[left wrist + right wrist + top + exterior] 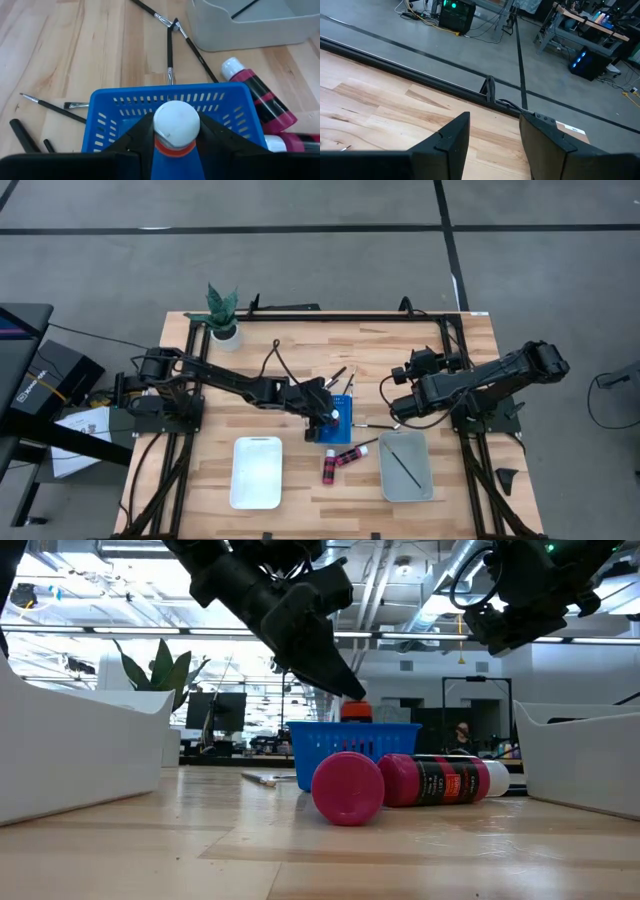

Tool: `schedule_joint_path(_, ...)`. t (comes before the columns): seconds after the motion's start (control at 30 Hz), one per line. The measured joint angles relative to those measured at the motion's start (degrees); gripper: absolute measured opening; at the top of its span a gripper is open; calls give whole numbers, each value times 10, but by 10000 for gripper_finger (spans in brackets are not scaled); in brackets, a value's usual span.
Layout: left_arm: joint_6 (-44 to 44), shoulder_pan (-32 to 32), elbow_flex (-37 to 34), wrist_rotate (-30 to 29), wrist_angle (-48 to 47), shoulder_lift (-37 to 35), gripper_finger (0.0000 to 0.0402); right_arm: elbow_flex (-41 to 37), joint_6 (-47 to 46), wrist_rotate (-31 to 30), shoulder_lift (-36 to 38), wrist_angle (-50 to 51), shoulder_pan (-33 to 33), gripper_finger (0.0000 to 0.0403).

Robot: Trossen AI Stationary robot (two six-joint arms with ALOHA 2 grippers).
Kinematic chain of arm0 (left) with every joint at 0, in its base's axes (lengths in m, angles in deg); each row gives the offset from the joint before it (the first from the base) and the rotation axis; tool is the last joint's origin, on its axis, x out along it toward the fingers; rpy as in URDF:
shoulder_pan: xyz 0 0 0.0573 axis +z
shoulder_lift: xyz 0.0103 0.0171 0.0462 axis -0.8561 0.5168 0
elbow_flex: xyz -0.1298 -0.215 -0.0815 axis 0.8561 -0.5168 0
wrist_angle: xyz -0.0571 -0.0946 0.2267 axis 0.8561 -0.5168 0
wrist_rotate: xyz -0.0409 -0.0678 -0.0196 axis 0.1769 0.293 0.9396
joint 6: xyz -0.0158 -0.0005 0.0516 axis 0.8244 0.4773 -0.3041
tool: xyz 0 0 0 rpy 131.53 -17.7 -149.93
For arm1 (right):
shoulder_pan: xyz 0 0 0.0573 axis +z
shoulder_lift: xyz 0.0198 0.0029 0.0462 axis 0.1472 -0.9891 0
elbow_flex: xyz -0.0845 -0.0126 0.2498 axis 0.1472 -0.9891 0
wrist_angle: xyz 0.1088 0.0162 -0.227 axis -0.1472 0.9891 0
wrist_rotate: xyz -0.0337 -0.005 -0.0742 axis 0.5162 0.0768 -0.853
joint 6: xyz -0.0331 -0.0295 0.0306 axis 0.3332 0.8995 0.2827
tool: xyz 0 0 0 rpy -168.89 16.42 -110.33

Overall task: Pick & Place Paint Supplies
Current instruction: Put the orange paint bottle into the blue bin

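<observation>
left gripper [175, 137] (jaws clamped) on white-capped bottle [176, 125] over blue rack [125, 107]

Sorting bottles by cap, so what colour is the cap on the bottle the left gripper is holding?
White, on the bottle in the left gripper; clearest in the left wrist view.

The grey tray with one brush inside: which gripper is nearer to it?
Left. The right gripper hangs empty past the grey tray, while the left gripper holds a white-capped bottle over the blue basket, nearer to the tray.
</observation>
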Motion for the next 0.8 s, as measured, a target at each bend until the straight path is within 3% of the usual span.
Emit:
schedule_joint_path(0.2, 0, 0, 0, 5, -7, 0, 133, 0, 0, 2, 0, 0, 0, 168)
schedule_joint_path(0.8, -2, 0, 0, 13, -8, -1, 140, 0, 3, 8, 0, -1, 0, 168)
